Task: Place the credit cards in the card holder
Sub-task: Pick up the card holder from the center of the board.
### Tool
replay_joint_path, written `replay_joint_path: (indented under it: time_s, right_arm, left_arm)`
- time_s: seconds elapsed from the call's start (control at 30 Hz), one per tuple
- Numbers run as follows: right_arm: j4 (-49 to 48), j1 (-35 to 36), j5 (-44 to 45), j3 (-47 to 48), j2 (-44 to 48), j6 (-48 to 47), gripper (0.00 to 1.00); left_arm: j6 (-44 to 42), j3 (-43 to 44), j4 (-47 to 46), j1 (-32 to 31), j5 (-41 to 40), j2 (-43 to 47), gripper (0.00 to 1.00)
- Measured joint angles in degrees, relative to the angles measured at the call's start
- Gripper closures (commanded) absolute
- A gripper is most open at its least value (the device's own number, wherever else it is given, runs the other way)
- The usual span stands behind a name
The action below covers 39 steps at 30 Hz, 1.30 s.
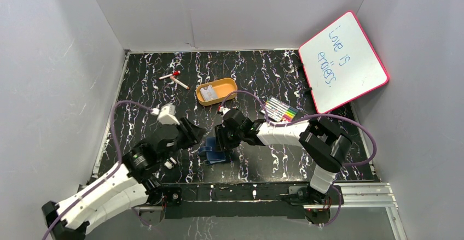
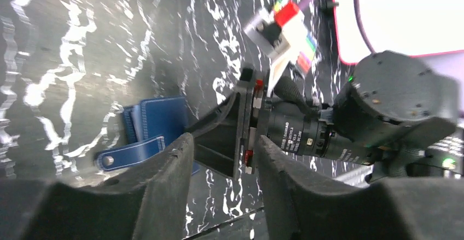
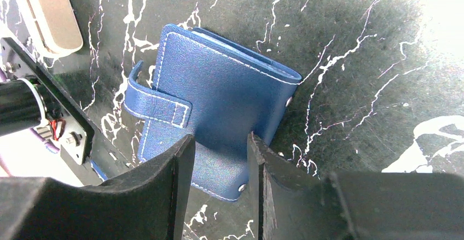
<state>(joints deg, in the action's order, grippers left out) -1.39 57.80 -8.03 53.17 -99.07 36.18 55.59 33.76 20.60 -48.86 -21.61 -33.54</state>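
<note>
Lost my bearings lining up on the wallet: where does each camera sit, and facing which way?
Top external: high behind the bases, looking down on the black marbled table; both arms show.
Left wrist: on the left gripper, facing sideways at the right arm; its black fingers at bottom.
Right wrist: on the right gripper, looking down; its fingers at bottom.
Shared: all three see the dark navy folding wallet.

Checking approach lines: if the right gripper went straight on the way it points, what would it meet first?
The navy blue folding wallet, lying folded on the black marbled table, sits straight ahead of the open right gripper; the gap between them is unclear.
</note>
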Motion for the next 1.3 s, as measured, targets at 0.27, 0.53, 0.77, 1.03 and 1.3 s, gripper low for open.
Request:
replay_joint_path:
  time_s: [0.27,0.53,0.77,1.03,1.3]
  right_arm:
    - [0.92,0.07,0.07,0.7,-0.31,0.02,0.5]
    - [1.38,0.09,0.15,1.05,-0.44,0.07,0.5]
    - [1.49,0.15,0.17,1.14,-0.44,0.13,0.47]
    - [1.81,0.44,0.74,1.18,0.33,1.05,0.41]
    - [4.44,-0.17,2.38,-1.6,5.73,1.86,0.36]
  left_arm:
    - [0.57,-9.53,-17.84,0.0,13.09,-17.09,0.79]
    - [1.92,-15.04,-24.9,0.07,15.19,-19.5,0.88]
    - [2.64,-15.63,-23.89,0.37,13.25,-22.03,0.93]
    - [3.63,-15.63,-24.28,0.39,11.47,-24.94,0.96]
    - [4.85,-16.94,-24.63,0.44,10.05,-24.24,0.97]
